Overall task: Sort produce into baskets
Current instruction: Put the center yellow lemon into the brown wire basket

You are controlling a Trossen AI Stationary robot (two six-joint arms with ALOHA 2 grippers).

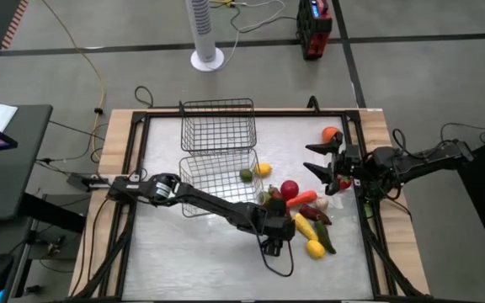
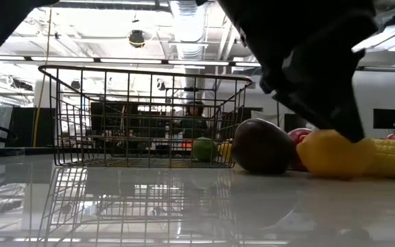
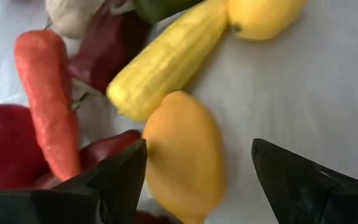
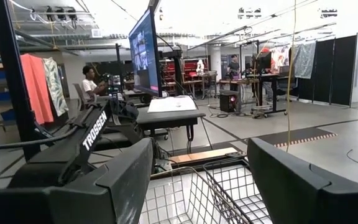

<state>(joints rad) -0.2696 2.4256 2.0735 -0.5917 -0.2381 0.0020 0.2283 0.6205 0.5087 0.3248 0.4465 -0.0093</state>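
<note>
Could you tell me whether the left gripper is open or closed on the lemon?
Open. The left gripper has its fingers spread on either side of the lemon, a gap showing on one side.

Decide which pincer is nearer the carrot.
Left. The left pincer sits open right beside the carrot, straddling a lemon; the right pincer waits farther off.
</note>
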